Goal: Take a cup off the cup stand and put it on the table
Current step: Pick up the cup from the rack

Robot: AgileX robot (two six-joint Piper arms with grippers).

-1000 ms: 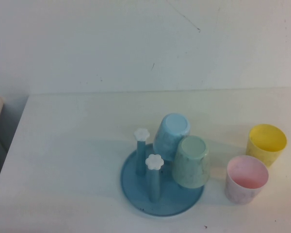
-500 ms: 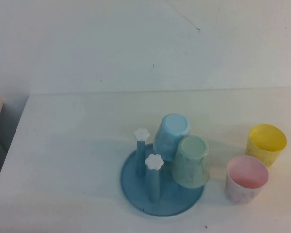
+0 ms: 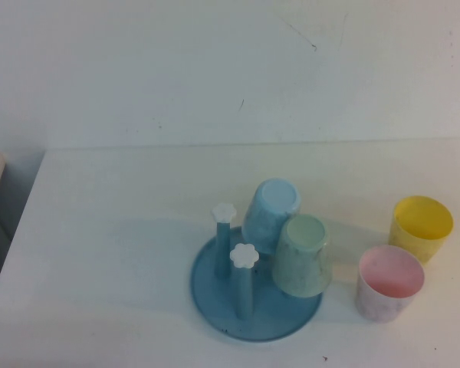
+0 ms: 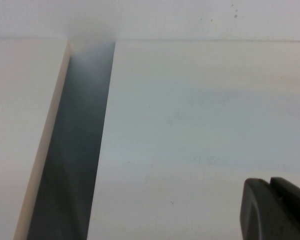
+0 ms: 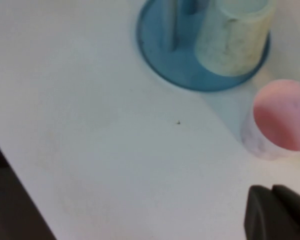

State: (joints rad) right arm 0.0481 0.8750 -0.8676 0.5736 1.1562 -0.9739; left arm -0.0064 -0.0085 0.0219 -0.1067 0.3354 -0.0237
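The mint-green cup hangs upside down on a peg of the blue cup stand, on the side nearest the pink cup. It also shows in the right wrist view, on the stand. Two pegs with white flower caps stand bare. My right gripper is shut and empty, above the white table short of the stand. My left gripper is shut and empty, over bare table near its left edge. Neither gripper shows in the high view.
A light blue cup hangs upside down on the stand's far peg. A pink cup and a yellow cup stand upright to the right of the stand. A dark gap runs along the table's left edge.
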